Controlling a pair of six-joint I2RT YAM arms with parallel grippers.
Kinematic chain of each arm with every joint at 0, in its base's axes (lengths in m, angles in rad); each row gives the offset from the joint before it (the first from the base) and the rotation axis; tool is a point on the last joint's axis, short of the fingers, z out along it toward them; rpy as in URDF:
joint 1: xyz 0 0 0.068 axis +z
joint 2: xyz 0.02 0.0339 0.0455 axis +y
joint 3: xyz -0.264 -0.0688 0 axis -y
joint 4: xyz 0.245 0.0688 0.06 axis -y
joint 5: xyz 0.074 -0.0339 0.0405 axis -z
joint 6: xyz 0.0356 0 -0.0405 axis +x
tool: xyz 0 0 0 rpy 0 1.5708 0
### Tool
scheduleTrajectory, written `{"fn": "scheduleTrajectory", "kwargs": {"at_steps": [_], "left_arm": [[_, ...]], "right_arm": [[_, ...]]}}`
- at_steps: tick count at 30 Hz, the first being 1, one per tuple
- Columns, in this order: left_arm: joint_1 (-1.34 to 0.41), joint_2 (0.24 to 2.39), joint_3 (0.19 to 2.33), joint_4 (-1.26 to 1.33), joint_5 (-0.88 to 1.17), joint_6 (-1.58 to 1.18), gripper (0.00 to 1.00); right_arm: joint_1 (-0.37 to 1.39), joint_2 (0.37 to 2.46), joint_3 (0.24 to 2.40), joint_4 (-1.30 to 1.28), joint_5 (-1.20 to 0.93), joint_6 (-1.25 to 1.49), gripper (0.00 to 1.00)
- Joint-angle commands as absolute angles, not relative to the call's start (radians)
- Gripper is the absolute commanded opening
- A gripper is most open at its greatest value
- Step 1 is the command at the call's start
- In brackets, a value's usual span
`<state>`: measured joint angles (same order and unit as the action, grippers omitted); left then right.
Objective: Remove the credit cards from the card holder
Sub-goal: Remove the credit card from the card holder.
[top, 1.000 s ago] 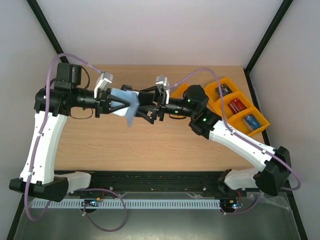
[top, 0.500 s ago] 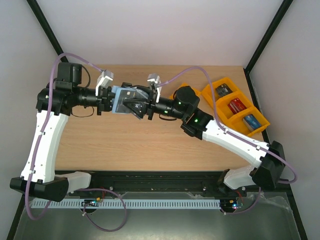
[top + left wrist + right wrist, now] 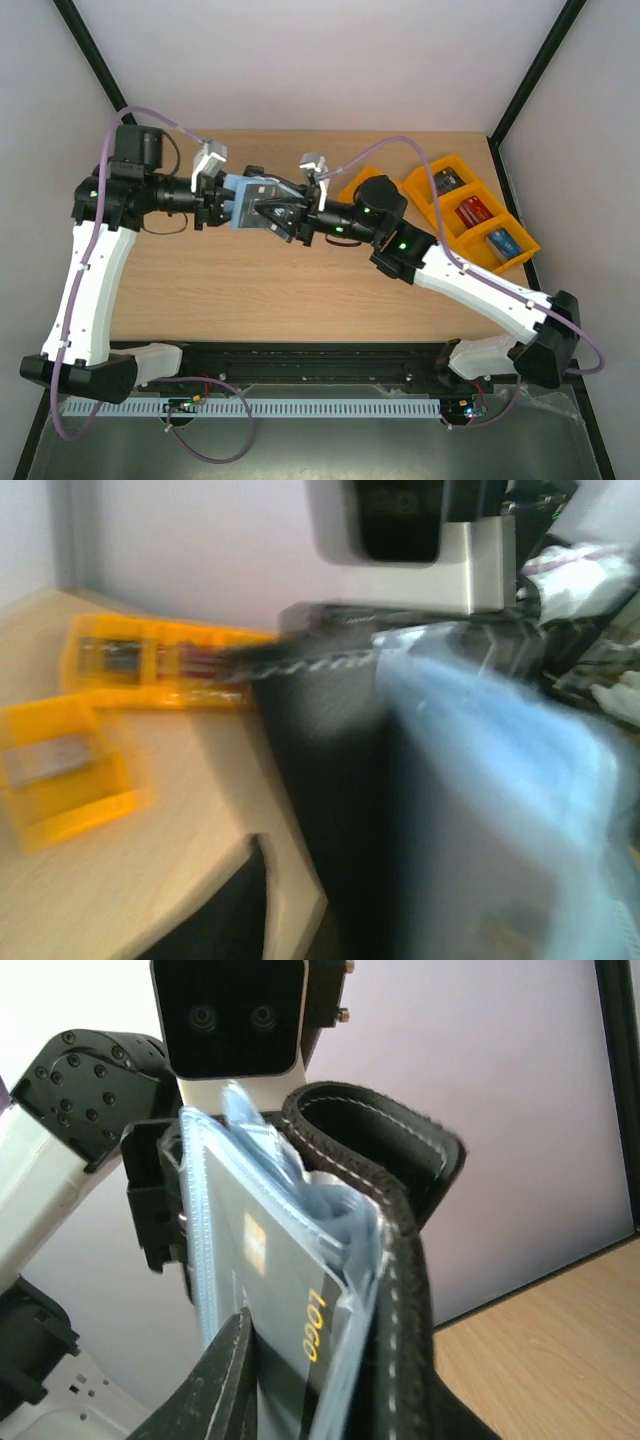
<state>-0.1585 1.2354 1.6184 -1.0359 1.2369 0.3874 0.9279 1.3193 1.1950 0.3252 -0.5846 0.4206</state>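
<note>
**Moved:** the right gripper [image 3: 285,215], a second ago already at the card holder [image 3: 252,203], has shifted slightly and is closed on its open right side. One finger presses a clear pocket; the other is hidden behind the black cover.

**Unmoved:** the left gripper [image 3: 218,197] clamps the holder's left edge, above the table [image 3: 250,290].

**Holder contents:** pale blue clear pockets [image 3: 215,1190], fanned; the front one holds a dark card [image 3: 280,1290] with gold print.

**Well right of holder:** orange tray [image 3: 430,212] with three compartments holding a dark item [image 3: 450,180], a red item [image 3: 474,210] and a blue item [image 3: 502,242].

**Nearer the holder:** smaller orange tray [image 3: 357,184], contents hidden.
</note>
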Motion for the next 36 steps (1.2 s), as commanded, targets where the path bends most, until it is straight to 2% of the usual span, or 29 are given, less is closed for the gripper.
{"fn": "scheduleTrajectory", "kwargs": {"at_steps": [1, 3, 5, 11, 17, 19, 22, 27, 29, 30, 31, 32, 35, 36], "left_arm": [[-0.140, 1.212, 1.632, -1.102, 1.227, 0.466, 0.49], [-0.133, 1.214, 1.646, -1.163, 1.240, 0.559, 0.73], [-0.121, 1.214, 1.658, -1.227, 1.240, 0.658, 0.85], [-0.123, 1.211, 1.586, -1.220, 1.363, 0.675, 0.90], [-0.107, 1.215, 1.637, -1.257, 1.288, 0.728, 0.91], [-0.111, 1.212, 1.597, -1.195, 1.267, 0.654, 0.87], [-0.141, 1.202, 1.522, -1.011, 1.226, 0.435, 0.73], [-0.206, 1.220, 1.518, -0.970, 1.183, 0.408, 0.66], [-0.211, 1.224, 1.517, -0.971, 1.194, 0.406, 0.52], [-0.211, 1.224, 1.518, -0.975, 1.210, 0.410, 0.38], [-0.211, 1.223, 1.521, -0.985, 1.231, 0.421, 0.16], [-0.212, 1.220, 1.522, -0.997, 1.248, 0.434, 0.04], [-0.204, 1.214, 1.529, -1.030, 1.277, 0.466, 0.02], [-0.199, 1.212, 1.528, -1.033, 1.276, 0.466, 0.02]], "right_arm": [[0.898, 1.257, 1.189, 0.242, -0.485, 0.383, 0.02], [0.890, 1.245, 1.194, 0.204, -0.498, 0.365, 0.02], [0.878, 1.233, 1.193, 0.171, -0.519, 0.347, 0.02], [0.871, 1.248, 1.239, 0.101, -0.594, 0.314, 0.02], [0.869, 1.245, 1.252, 0.069, -0.624, 0.271, 0.02], [0.868, 1.238, 1.256, 0.062, -0.633, 0.261, 0.02], [0.867, 1.250, 1.271, 0.068, -0.703, 0.266, 0.02], [0.868, 1.271, 1.281, 0.089, -0.770, 0.280, 0.02], [0.868, 1.265, 1.275, 0.111, -0.784, 0.287, 0.02], [0.868, 1.263, 1.275, 0.113, -0.780, 0.287, 0.02], [0.868, 1.261, 1.277, 0.108, -0.774, 0.282, 0.02], [0.866, 1.260, 1.279, 0.098, -0.760, 0.274, 0.02], [0.855, 1.247, 1.275, 0.077, -0.720, 0.266, 0.03], [0.848, 1.241, 1.270, 0.070, -0.705, 0.267, 0.13]]}}
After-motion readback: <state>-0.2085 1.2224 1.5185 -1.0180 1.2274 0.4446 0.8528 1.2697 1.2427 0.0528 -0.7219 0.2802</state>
